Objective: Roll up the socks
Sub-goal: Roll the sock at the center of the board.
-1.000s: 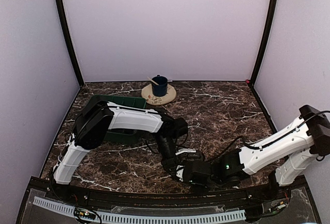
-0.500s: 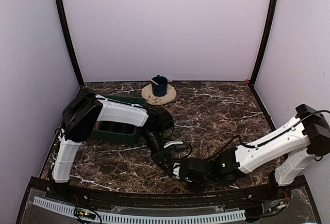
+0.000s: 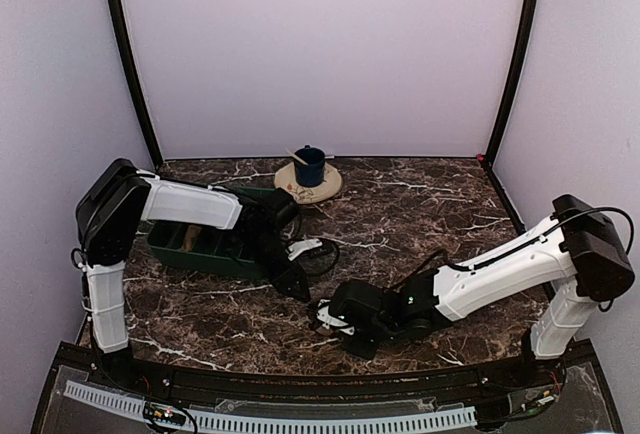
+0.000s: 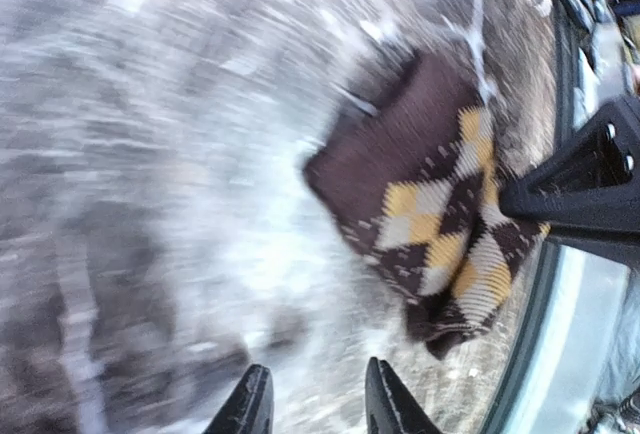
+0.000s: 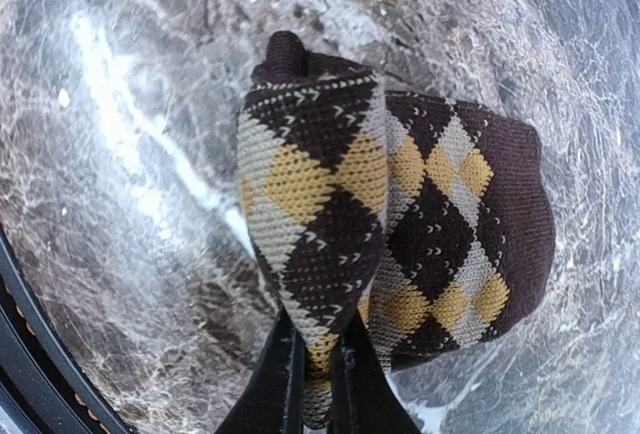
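A dark marble-patterned table (image 3: 440,204) fills the floor of a pale-walled booth. The white and black left arm (image 3: 190,204) reaches in from the left edge towards the middle, and the right arm (image 3: 500,274) stretches low from the right side towards the front centre. A green tray (image 3: 205,259) with compartments sits at the left, partly behind the left arm. At the back a blue cup (image 3: 309,166) stands on a round mat (image 3: 300,190). A brown sock (image 5: 440,224) with cream and yellow diamond checks lies folded on the table near the front edge, roughly at its centre. The right claw (image 5: 318,339) is pinched closed on a raised fold of this sock. The left claw (image 4: 315,394) hovers just beside the sock, its two fingers (image 4: 250,406) parted with nothing between them; its view is blurred.
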Action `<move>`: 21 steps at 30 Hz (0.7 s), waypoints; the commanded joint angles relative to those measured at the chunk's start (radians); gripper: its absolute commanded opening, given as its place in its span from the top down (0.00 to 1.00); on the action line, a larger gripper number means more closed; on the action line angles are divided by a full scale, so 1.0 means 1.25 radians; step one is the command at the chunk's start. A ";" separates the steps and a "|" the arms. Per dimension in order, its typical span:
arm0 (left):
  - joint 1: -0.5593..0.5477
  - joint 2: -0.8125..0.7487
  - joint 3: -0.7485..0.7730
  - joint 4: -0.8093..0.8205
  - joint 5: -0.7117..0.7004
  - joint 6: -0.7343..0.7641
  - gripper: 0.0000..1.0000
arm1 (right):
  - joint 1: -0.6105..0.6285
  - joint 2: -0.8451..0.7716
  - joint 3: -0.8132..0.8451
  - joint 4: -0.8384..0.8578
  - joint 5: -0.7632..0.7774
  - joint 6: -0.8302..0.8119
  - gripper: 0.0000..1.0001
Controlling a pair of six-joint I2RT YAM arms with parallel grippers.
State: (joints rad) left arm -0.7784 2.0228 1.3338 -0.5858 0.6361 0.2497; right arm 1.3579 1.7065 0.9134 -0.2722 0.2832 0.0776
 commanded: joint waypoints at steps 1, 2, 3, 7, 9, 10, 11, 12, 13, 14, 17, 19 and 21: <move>0.013 -0.088 -0.035 0.094 -0.089 -0.059 0.65 | -0.036 -0.001 0.007 0.027 -0.082 -0.015 1.00; 0.013 -0.095 -0.042 0.109 -0.101 -0.067 0.64 | -0.044 -0.008 0.003 0.031 -0.098 -0.010 1.00; 0.013 -0.104 -0.050 0.124 -0.112 -0.075 0.64 | -0.053 -0.013 -0.002 0.033 -0.116 -0.004 1.00; 0.013 -0.148 -0.095 0.216 -0.160 -0.109 0.64 | -0.084 -0.026 -0.006 0.033 -0.191 0.015 1.00; 0.013 -0.176 -0.126 0.265 -0.187 -0.126 0.64 | -0.101 -0.030 -0.008 0.035 -0.239 0.024 1.00; 0.013 -0.190 -0.141 0.289 -0.204 -0.135 0.64 | -0.113 -0.033 -0.010 0.037 -0.257 0.029 1.00; 0.013 -0.203 -0.157 0.316 -0.213 -0.144 0.63 | -0.122 -0.036 -0.012 0.039 -0.278 0.034 1.00; 0.013 -0.216 -0.173 0.342 -0.217 -0.150 0.63 | -0.131 -0.039 -0.015 0.042 -0.294 0.037 1.00; 0.013 -0.227 -0.187 0.363 -0.220 -0.155 0.63 | -0.139 -0.042 -0.018 0.044 -0.311 0.040 1.00; 0.013 -0.238 -0.201 0.385 -0.221 -0.165 0.63 | -0.147 -0.045 -0.020 0.045 -0.327 0.043 1.00; 0.009 -0.259 -0.237 0.436 -0.217 -0.174 0.63 | -0.169 -0.046 -0.023 0.044 -0.373 0.049 1.00; 0.002 -0.266 -0.248 0.459 -0.216 -0.170 0.63 | -0.183 -0.043 -0.023 0.042 -0.399 0.052 1.00; -0.006 -0.262 -0.249 0.464 -0.208 -0.163 0.63 | -0.196 -0.037 -0.023 0.038 -0.429 0.055 1.00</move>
State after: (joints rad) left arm -0.7689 1.7290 1.0447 -0.0925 0.3775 0.0547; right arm 1.1408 1.6745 0.8951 -0.2394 -0.1410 0.1238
